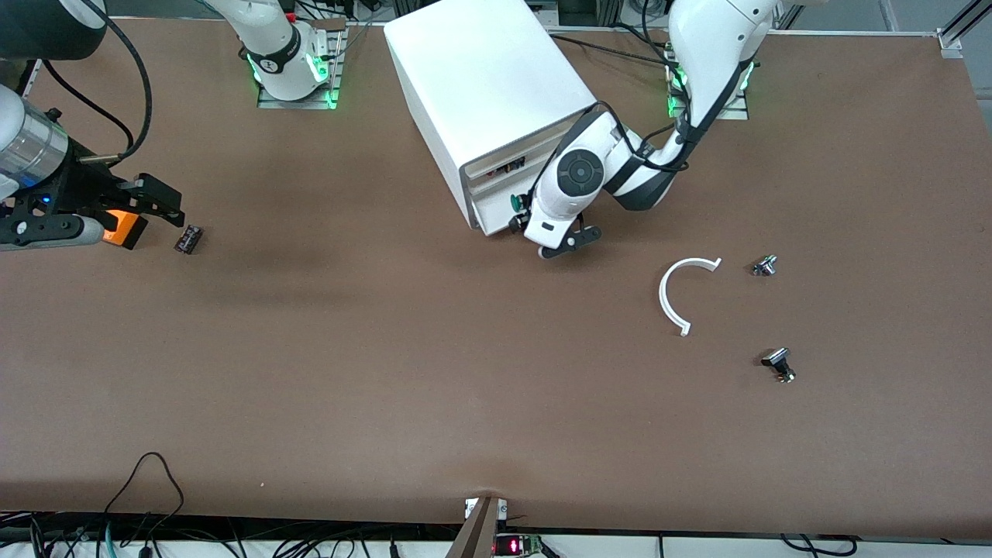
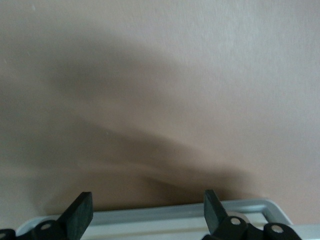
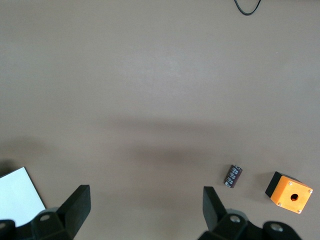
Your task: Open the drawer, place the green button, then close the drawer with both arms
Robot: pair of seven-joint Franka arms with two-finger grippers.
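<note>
In the front view's upper middle, the left hand sits at the drawer front with the green button; the right hand hangs at centre left over the worktop. The left wrist view shows fingers spread above the drawer rim. The right wrist view shows spread fingers, with an orange box lower right.

Orange box beside small dark cylinder, perhaps capacitor.

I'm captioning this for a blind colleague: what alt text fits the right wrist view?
The right gripper hangs open over bare brown table, holding nothing. Below it lie an orange box with a round hole and, beside that, a small dark cylindrical part; a white corner shows at one edge.
</note>
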